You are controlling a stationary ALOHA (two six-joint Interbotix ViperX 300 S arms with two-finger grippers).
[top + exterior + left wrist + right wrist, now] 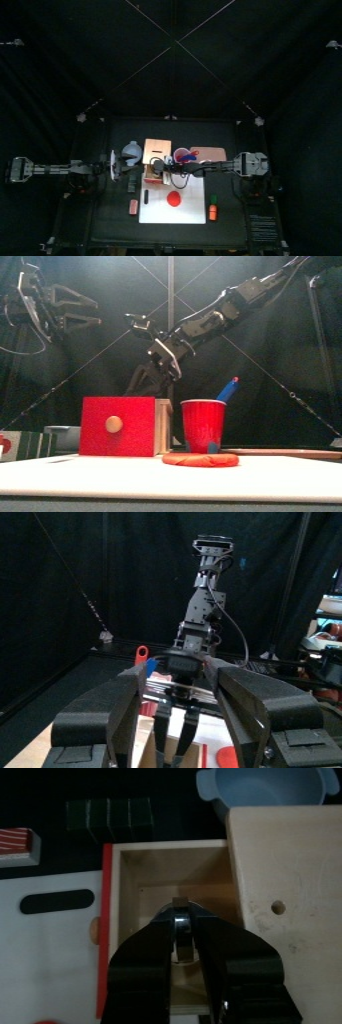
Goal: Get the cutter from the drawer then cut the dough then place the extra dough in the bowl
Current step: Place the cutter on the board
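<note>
At the left, the left tool (78, 308) hangs released, high above the worktop. Over the open drawer (147, 873), the right tool (181, 920) looks clenched on the cutter (181, 940). That broad metal band could slip during lifting, dropping the cutter short of the dough (201, 459).

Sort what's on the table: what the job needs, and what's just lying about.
Job: box, its open drawer, dough, bowl, board.
Lying about: red cup, blue knife, sushi roll, red toy.
</note>
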